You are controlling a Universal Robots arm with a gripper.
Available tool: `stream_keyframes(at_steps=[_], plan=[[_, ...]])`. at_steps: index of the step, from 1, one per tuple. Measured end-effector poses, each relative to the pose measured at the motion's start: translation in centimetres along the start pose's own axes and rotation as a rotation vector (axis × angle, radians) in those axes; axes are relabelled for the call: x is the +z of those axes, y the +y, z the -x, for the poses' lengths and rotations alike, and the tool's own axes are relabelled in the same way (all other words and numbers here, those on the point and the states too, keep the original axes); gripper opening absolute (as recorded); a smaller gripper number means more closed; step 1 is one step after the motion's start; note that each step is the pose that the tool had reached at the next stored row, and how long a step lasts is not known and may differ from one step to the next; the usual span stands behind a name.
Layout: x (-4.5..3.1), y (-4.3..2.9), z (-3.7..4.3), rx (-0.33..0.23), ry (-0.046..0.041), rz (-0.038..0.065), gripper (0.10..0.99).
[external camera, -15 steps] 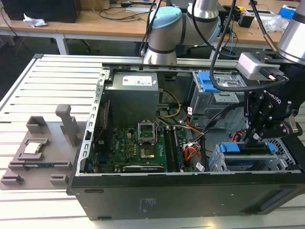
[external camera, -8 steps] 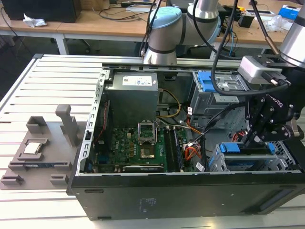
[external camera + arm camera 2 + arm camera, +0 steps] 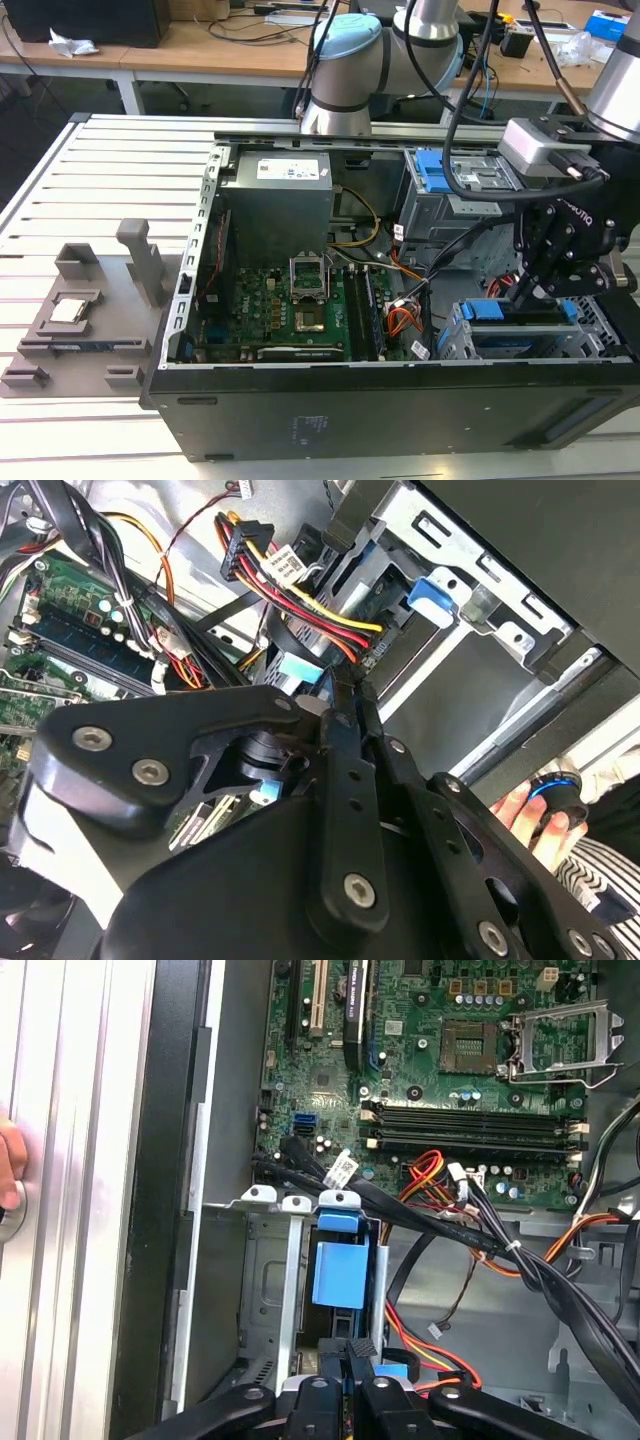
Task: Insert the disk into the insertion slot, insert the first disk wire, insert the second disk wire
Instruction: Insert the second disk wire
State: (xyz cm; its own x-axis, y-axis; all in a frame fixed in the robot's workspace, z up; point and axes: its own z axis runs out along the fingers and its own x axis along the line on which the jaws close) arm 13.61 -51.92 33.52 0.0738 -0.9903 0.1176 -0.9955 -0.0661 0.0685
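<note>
The disk, in its blue carrier, sits inside the grey insertion slot at the case's corner on the exterior view's right. In the first wrist view the carrier's blue end stands between the silver divider walls of the cage. My gripper hangs right over the disk's end with its fingers pressed together. In the second wrist view its tips sit next to a red, yellow and black wire bundle with a black connector on it. I see nothing clearly held between the fingers.
The open case lies on a slatted table. Motherboard, power supply and a second cage with a blue latch crowd the inside. Loose black and orange cables cross beside the slot. A person's hand holds a device nearby.
</note>
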Motion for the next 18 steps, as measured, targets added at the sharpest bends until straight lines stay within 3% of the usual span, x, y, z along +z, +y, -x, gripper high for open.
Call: stream_keyframes(at_steps=[2, 3, 4, 6, 8, 9, 11, 18], plan=[[0.02, 0.00, 0.01, 0.000, -0.0004, 0.000, 0.161], [0.02, 0.00, 0.01, 0.000, -0.0001, 0.000, 0.227], [-0.14, 0.01, -0.01, 0.000, -0.0015, 0.000, 0.227], [-1.76, 0.12, -0.20, 0.000, 0.0004, 0.000, 0.227], [-2.48, 0.17, -0.23, 0.000, 0.0008, 0.000, 0.227], [-3.18, 0.22, -0.28, 0.000, 0.0014, 0.000, 0.145], [-4.07, 0.28, -0.38, 0.000, 0.0015, 0.000, 0.106], [-4.11, 0.28, -0.38, 0.000, 0.0014, 0.000, 0.106]])
